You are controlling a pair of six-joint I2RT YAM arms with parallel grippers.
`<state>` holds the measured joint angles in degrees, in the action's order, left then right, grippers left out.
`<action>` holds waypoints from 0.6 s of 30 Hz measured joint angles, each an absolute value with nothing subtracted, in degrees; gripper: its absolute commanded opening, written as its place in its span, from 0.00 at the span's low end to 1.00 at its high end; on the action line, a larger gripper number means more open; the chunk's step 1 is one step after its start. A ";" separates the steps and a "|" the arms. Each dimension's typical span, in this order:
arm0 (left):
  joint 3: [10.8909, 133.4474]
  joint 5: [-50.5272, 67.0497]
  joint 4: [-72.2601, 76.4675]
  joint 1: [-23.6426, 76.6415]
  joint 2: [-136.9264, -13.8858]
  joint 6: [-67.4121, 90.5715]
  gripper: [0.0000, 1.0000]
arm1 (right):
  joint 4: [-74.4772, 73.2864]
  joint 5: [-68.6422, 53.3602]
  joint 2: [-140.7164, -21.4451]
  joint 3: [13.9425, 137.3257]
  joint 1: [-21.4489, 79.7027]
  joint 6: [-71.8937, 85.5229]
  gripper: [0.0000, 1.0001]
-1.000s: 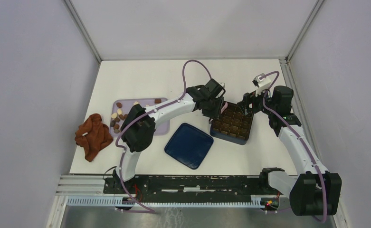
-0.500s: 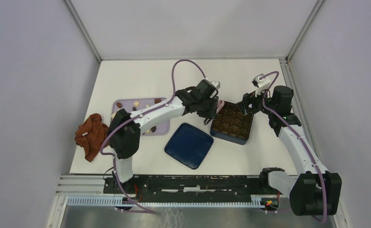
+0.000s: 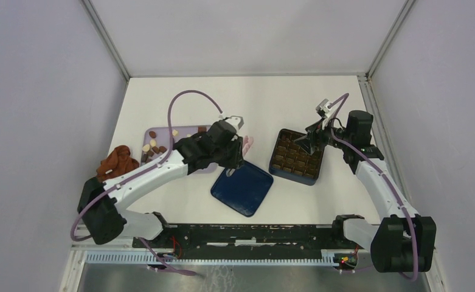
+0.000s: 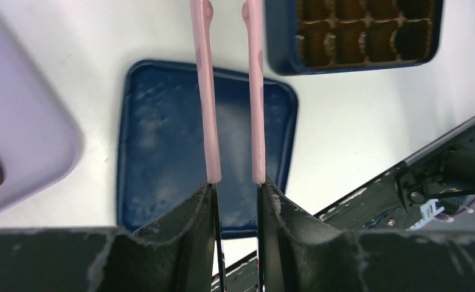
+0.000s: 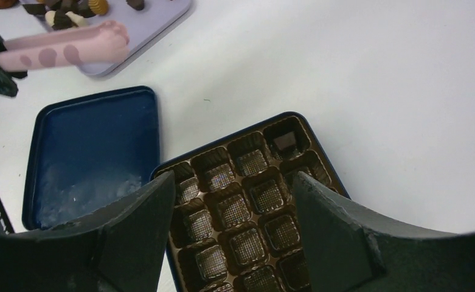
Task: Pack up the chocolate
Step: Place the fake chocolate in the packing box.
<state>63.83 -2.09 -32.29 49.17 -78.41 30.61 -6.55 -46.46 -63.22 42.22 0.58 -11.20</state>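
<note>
Since chocolate (image 3: pixel 154 149) on the tray (image 3: pixel 186 129) at centre-left looks small, light and easily marked, pinch pieces gently by their sides; left tool (image 4: pixel 236 188) clamps tongs (image 4: pixel 204 91), right tool (image 5: pixel 235 176) stands apart.

On the white table (image 3: pixel 247 97), a lavender flat tray (image 3: pixel 189 131) carries scattered chocolate pieces (image 3: pixel 152 148). A crumpled reddish-brown cloth (image 3: pixel 118 163) lies just beside its left edge. The left gripper (image 3: pixel 237 158) grips pink tongs (image 3: pixel 247 144) above the far corner of a dark blue square lid (image 3: pixel 244 188). The right gripper (image 3: pixel 309 140) hovers over the far side of a dark blue box with a brown compartment insert (image 3: pixel 295 161).
</note>
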 measured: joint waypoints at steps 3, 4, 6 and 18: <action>59.48 -2.87 -34.28 46.11 -72.88 30.61 0.36 | -6.61 -48.84 -64.25 42.13 0.58 -12.45 0.76; 58.48 -2.92 -35.05 44.56 -71.20 30.59 0.36 | -6.70 -49.52 -64.58 42.13 0.58 -12.97 0.76; 57.25 -2.90 -36.40 41.39 -68.66 30.52 0.36 | -6.92 -50.48 -65.06 42.13 0.58 -13.67 0.76; 56.40 -1.52 -43.72 25.85 -62.08 24.82 0.37 | -7.97 -53.39 -66.08 42.13 0.58 -16.16 0.76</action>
<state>56.40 -1.52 -43.72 25.85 -62.08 24.82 -7.97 -53.39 -66.08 42.13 0.58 -16.16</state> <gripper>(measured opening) 0.372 0.760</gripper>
